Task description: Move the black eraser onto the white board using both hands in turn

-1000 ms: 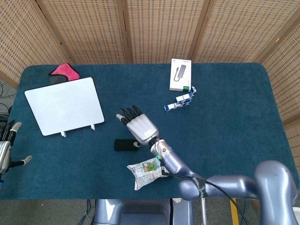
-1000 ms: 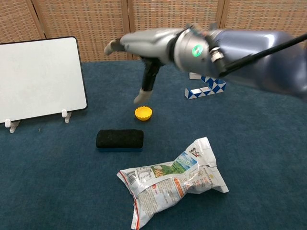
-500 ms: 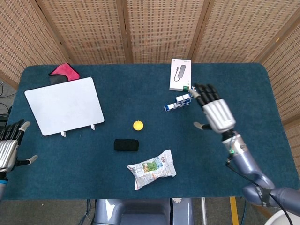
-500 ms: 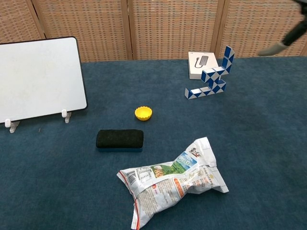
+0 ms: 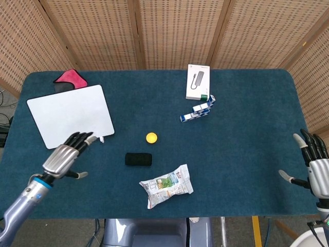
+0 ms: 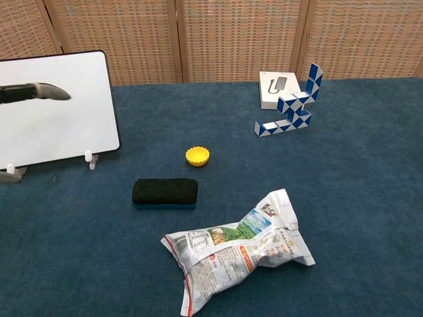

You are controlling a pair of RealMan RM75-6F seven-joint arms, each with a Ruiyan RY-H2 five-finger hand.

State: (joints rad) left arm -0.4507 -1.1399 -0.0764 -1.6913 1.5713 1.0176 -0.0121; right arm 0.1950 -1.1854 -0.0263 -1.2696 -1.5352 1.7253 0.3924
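Observation:
The black eraser [image 5: 139, 159] [image 6: 164, 192] lies flat on the blue table, free of either hand. The white board [image 5: 71, 115] [image 6: 51, 109] stands propped at the table's left. My left hand [image 5: 66, 156] hovers open at the board's near right corner, a hand's breadth left of the eraser; only a fingertip [image 6: 41, 90] of it shows in the chest view. Far off at the table's right edge, my right hand [image 5: 314, 167] is open and holds nothing.
A yellow cap [image 5: 151, 137] sits just behind the eraser, and a crumpled snack bag [image 5: 166, 185] lies in front of it. A blue-white snake puzzle [image 5: 198, 110] and a white box [image 5: 198, 82] are at the back. A pink cloth [image 5: 71, 78] lies behind the board.
My right hand has swung from above the eraser away to the table's right edge. My left hand has come in from the left edge to the board's near corner.

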